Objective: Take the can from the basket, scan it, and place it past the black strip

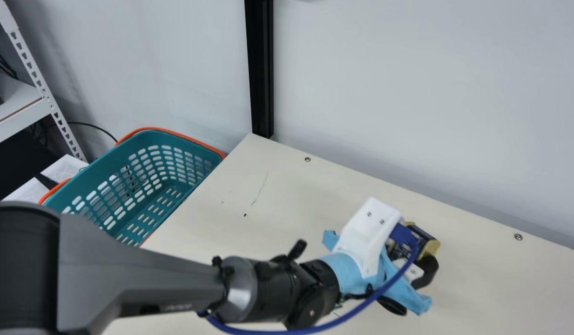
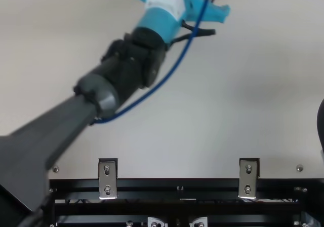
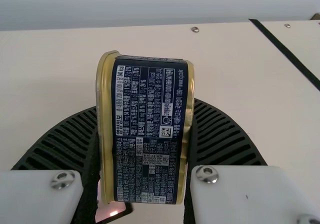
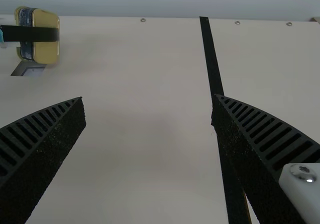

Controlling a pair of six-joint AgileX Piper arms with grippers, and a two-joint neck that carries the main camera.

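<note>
"What lay nearest?"

"A black metal frame (image 2: 202, 184), along the near edge of the desk (image 2: 228, 136). Beyond it, the right gripper (image 4: 148, 98) had its jaws wide apart, one side over the black strip (image 4: 212, 64)."

"And the can (image 3: 150, 129)?"

"Farther off, toward the desk's far edge and well left of the strip. The left gripper (image 1: 417, 251) had its jaws closed on the can's two sides."

"Anything beneath?"

"A flat device (image 4: 34, 71) with a glowing pinkish face. Whether the can touched it, I couldn't tell."

"The basket (image 1: 124, 186)?"

"Teal, orange-rimmed, beside the desk's left edge near the far corner, where a black post (image 1: 260, 70) stood before the wall (image 1: 408, 93)."
</note>
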